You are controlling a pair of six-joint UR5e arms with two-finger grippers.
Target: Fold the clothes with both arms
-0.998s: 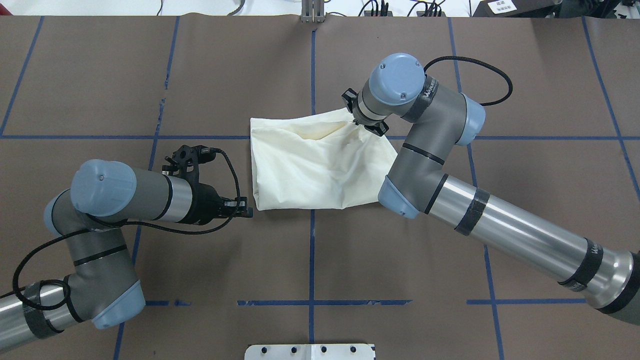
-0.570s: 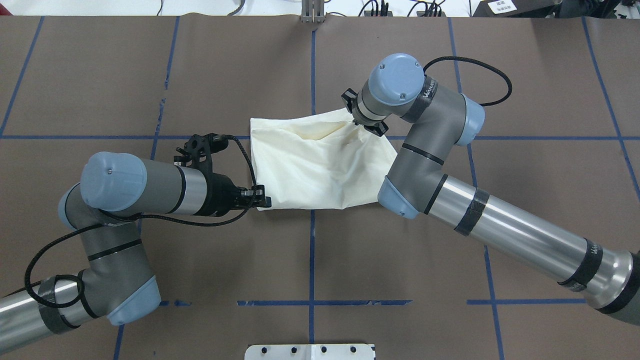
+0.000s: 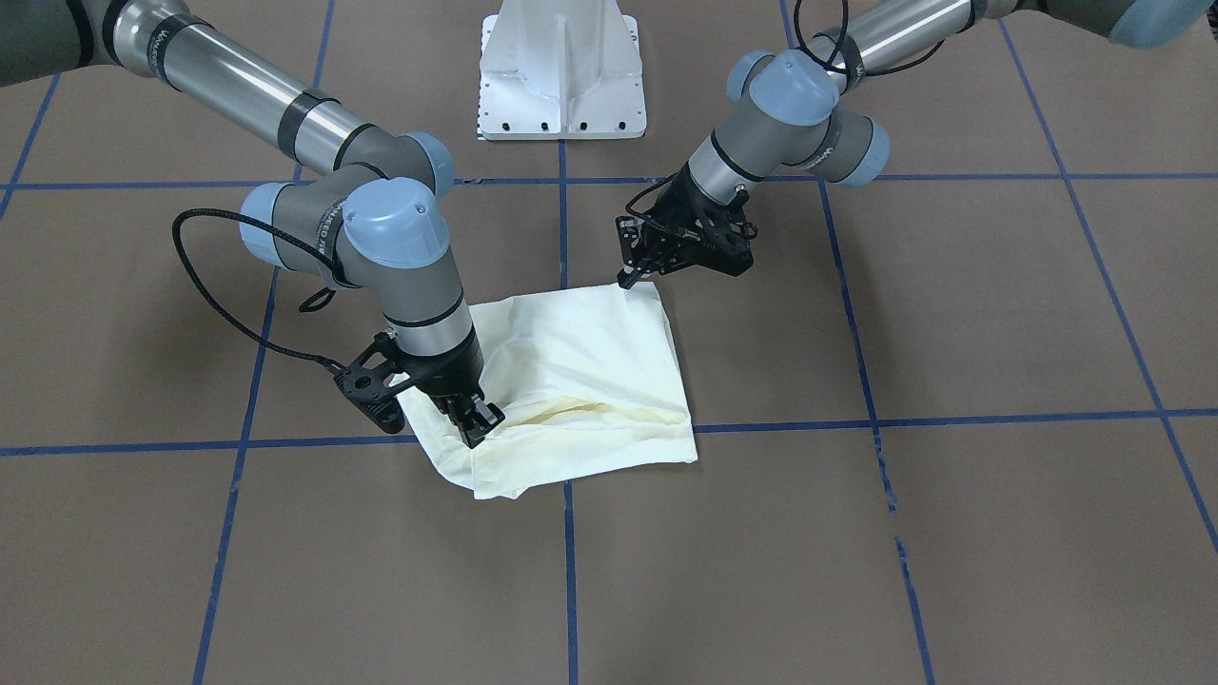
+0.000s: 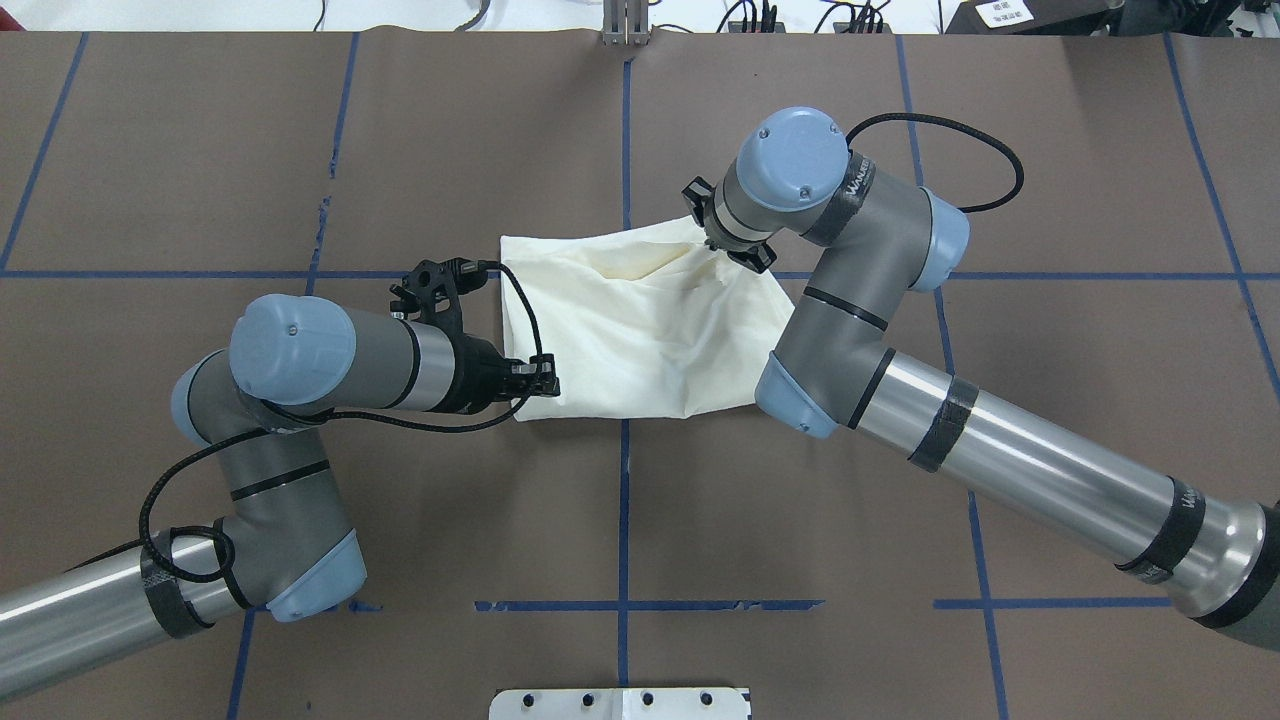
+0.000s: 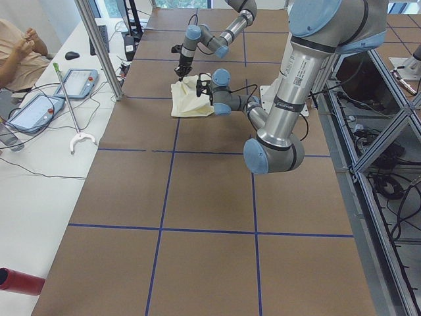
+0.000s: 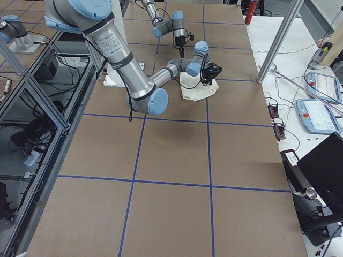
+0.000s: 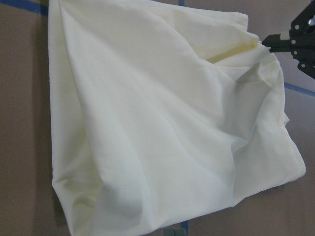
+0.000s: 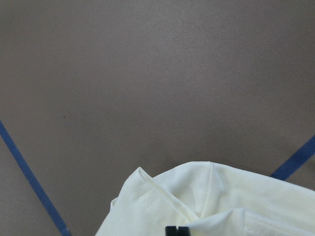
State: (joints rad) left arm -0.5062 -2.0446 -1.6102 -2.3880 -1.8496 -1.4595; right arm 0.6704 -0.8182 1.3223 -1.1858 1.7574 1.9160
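A brown paper-covered table (image 4: 450, 500) crossed by blue tape lines (image 4: 624, 470) carries the work, with the white pedestal base (image 4: 620, 703) at the robot's edge.

Since a second ago the left arm (image 4: 370, 360) has swung in toward the middle. The left gripper (image 4: 545, 378) then stood just short of the cloth, beside its near corner. Now its tips overlap the near left edge of the cream shirt (image 4: 640, 330). The right arm (image 4: 1040, 465) and the shirt have not shifted over the same span.

The shirt lies as a folded, rumpled, roughly square bundle that spreads forward and away from the left fingers, and it fills most of the left wrist view. In the front-facing view the left tips hover above the shirt's corner. They are small and dark there, but they are closed.

Farther out, at the shirt's far edge, the right gripper (image 3: 479, 425) points straight down into the cloth. Its fingertips (image 8: 171, 230) are pressed together on a raised fold of the shirt. The fabric tents up to them and slopes down from there toward the left gripper.
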